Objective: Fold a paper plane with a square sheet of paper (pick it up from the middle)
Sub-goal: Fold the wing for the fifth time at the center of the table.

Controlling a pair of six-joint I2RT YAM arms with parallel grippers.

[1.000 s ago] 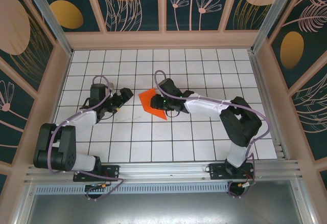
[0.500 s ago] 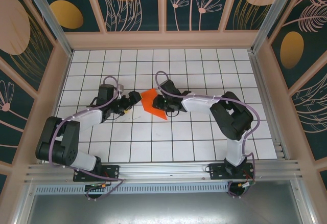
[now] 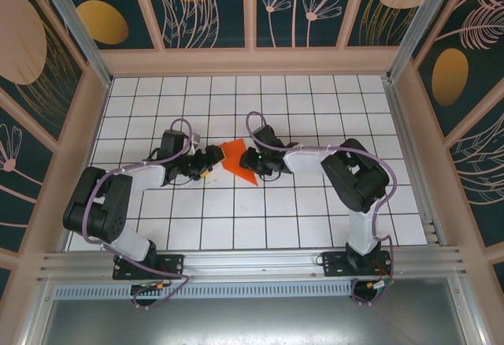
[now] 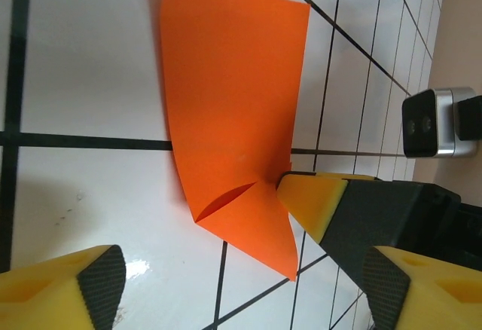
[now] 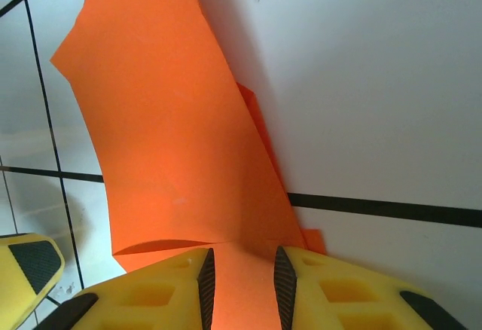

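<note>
Paper: thin orange-red folded paper sheet (image 3: 236,159) (image 4: 233,104) (image 5: 173,142) is lying mid white gridded surface (image 3: 315,203), its edge lifting | Right gripper (image 3: 246,161) (image 5: 242,273): is pressing on the sheet, jaws part open | Left gripper (image 3: 213,158) (image 4: 241,292): jaws standing apart, just beside the sheet

We find both arms of one build. The left arm (image 3: 130,178) and the right arm (image 3: 311,158) have white link covers set between bulky black joint housings. A purple cable (image 3: 249,118) runs along each arm. Each stands on a black base plate (image 3: 150,266). The left claw (image 4: 241,292) has yellow fingers (image 4: 68,288) faced with black textured pads. The right claw (image 5: 241,281) matches it, with moulded recesses in the yellow. A silver and black camera block (image 4: 440,123) sits on the right wrist.
</note>
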